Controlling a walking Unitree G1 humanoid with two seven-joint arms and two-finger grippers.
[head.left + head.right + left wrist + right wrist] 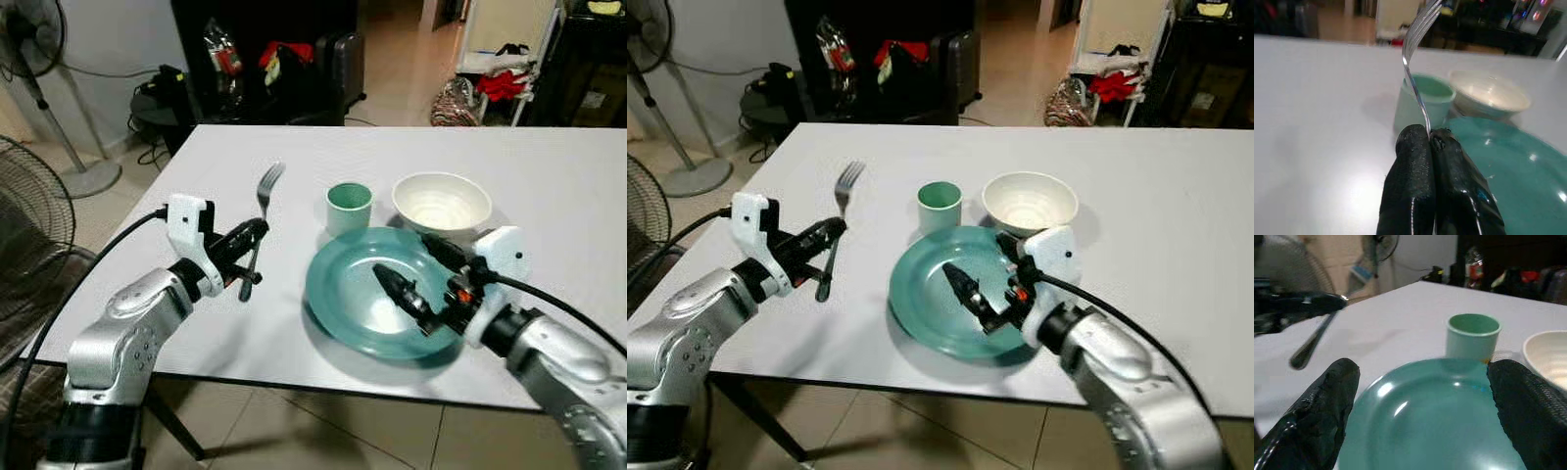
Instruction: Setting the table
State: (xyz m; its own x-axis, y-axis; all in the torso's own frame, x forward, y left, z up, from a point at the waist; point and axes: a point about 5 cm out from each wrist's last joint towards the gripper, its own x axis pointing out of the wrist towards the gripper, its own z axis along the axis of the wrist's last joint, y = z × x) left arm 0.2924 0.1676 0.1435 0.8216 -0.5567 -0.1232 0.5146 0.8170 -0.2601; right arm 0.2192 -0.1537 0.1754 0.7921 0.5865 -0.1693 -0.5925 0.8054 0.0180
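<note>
Fork is pinched mid-handle in your left gripper, fingers closed tight, tines up, held above the table just left of the plate. Your right gripper hangs wide open and empty over that plate. Grip looks narrow; judge that the fork may pivot or slip on lowering and strike the cup.

A silver fork hangs tilted above the white bench, tines up, left of a teal plate; a green cup and cream bowl stand just behind the plate
</note>
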